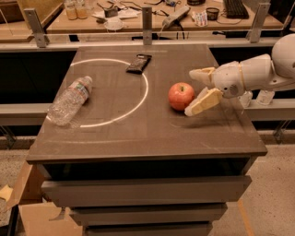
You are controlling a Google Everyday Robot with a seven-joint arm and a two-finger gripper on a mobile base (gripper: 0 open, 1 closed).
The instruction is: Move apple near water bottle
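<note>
The pincer (188,92) stands wide open at the right side of the bench (138,133) and grips nothing. Its upper finger (203,73) points left above the apple (181,96). Its lower finger (203,101) slants down just beside the apple's right flank; whether it touches the skin cannot be told. The white arm (251,73) comes in from the right edge, where it is cut off.

The apple sits right of centre, just outside a white ring (144,92) marked on the dark top. The bottle (70,100) lies on its side well apart at the left, cap towards the back, its body across the ring's left edge. A flat dark packet (139,63) lies on the ring at the back.

Below the top are grey drawers (143,189). A cardboard box (37,221) shows at the lower left on a speckled floor (272,193). Behind runs a rail with metal posts (146,18), and past it a cluttered table (138,20) with jars (76,9), cables and a keyboard (235,8).

Two small pale things (265,97) beneath the arm are partly hidden and hard to make out.
</note>
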